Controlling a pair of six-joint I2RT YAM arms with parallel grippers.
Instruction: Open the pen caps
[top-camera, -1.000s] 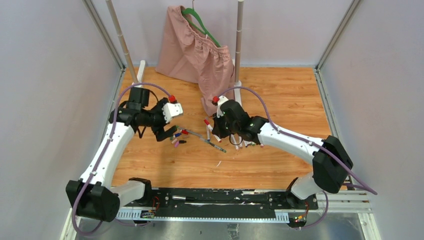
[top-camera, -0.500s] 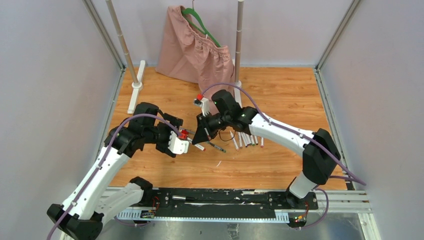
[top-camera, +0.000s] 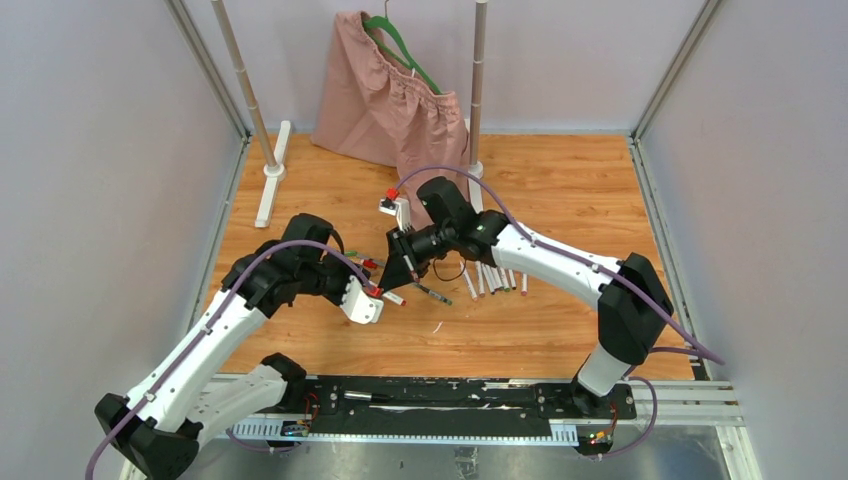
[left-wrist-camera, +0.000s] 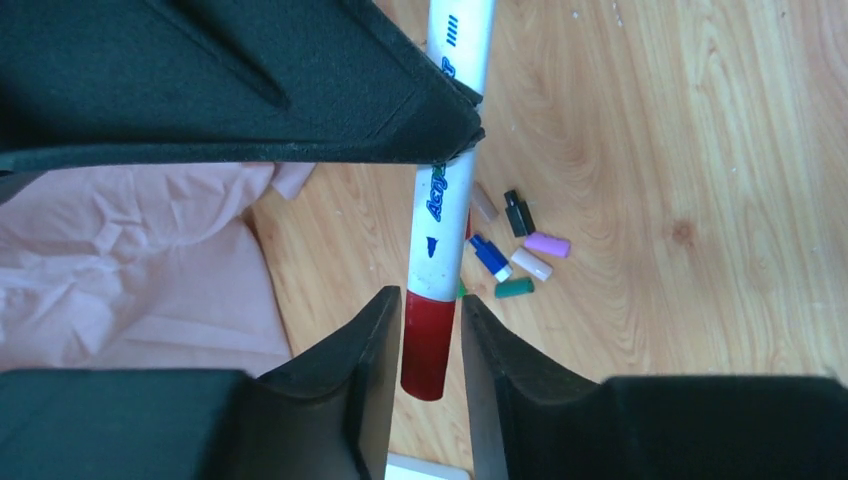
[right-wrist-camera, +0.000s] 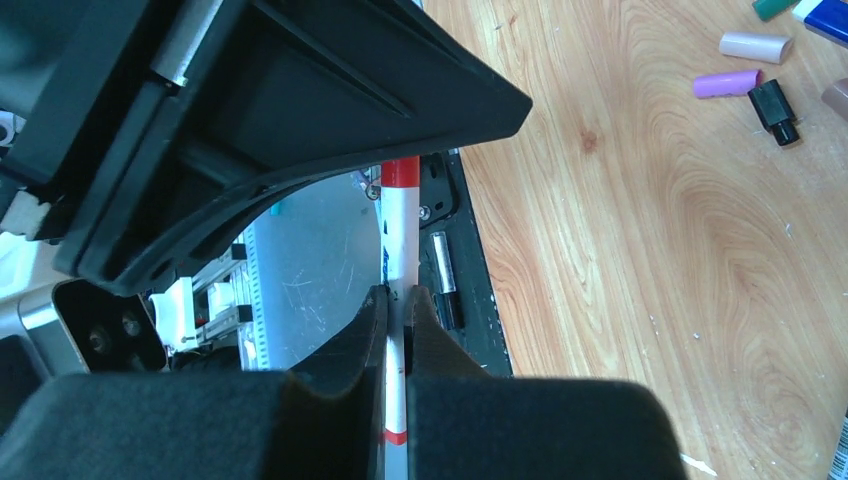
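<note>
My right gripper (right-wrist-camera: 400, 300) is shut on the white barrel of a pen (right-wrist-camera: 402, 225) and holds it above the table. The pen's red cap (left-wrist-camera: 428, 345) lies between the fingers of my left gripper (left-wrist-camera: 430, 296), which have closed in on it from both sides. In the top view the two grippers meet tip to tip, left gripper (top-camera: 368, 292) against right gripper (top-camera: 400, 268). Loose pen caps lie on the wood below: purple (left-wrist-camera: 547, 244), blue (left-wrist-camera: 490, 256), green (left-wrist-camera: 514, 288) and black (left-wrist-camera: 518, 212). A row of white pens (top-camera: 495, 280) lies under the right arm.
A pink cloth (top-camera: 385, 95) hangs on a green hanger (top-camera: 400, 45) from a rack with two posts (top-camera: 478, 80) at the back. Another pen (top-camera: 432, 293) lies on the table near the grippers. Grey walls stand on both sides.
The right arm swung left carrying the pen. The left arm came forward to meet it, and its jaws went from wide open to closed around the red cap.
</note>
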